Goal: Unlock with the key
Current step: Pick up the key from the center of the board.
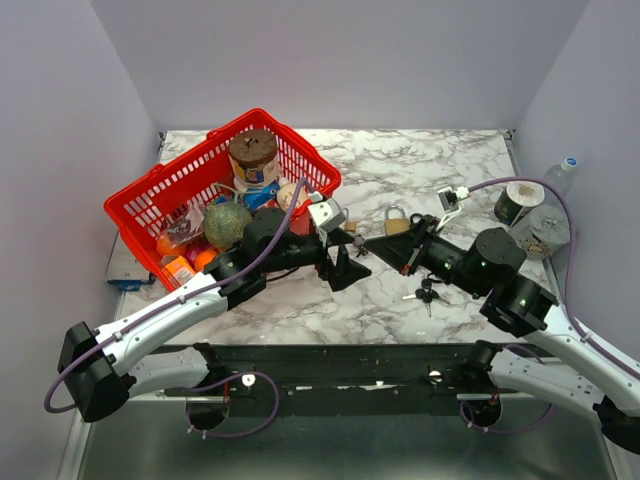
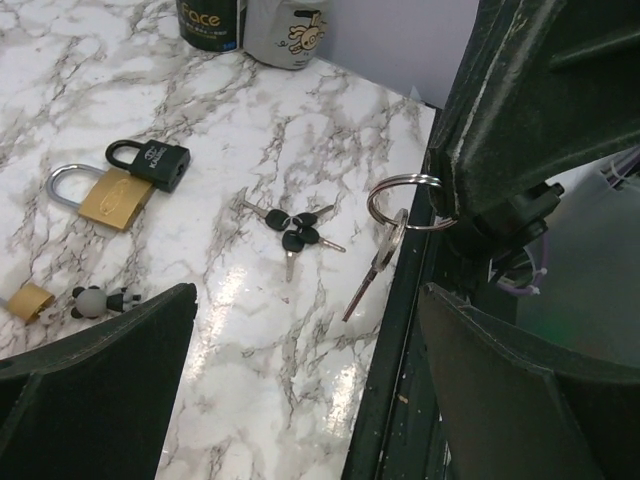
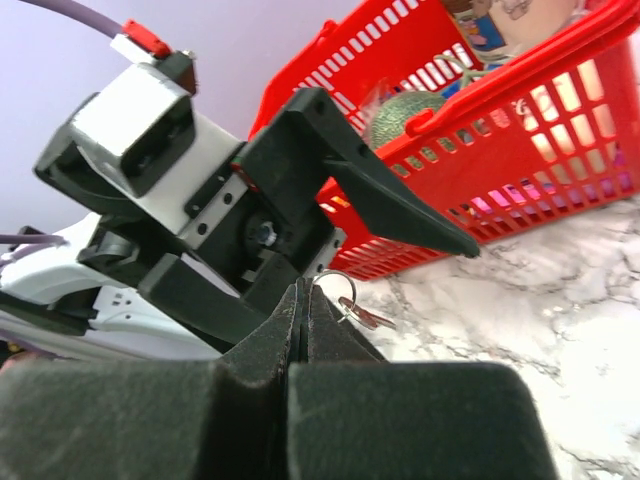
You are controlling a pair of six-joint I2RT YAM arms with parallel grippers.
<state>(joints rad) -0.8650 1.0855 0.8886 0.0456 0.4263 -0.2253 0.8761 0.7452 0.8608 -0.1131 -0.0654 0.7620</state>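
- The key (image 2: 372, 275) hangs from a ring (image 2: 400, 203). Its long axis slants, with the blade tip down and toward the left hand.
- The right hand (image 2: 445, 205) has its fingers pressed together on the ring.
- The left hand (image 2: 310, 300) is spread wide and holds nothing; the key dangles just ahead of its opening.
- Past the key, a bunch of keys (image 2: 292, 228) lies on the desk (image 2: 260, 350). Farther out lies a brass padlock (image 2: 110, 197) with a black padlock (image 2: 152, 164) against it.
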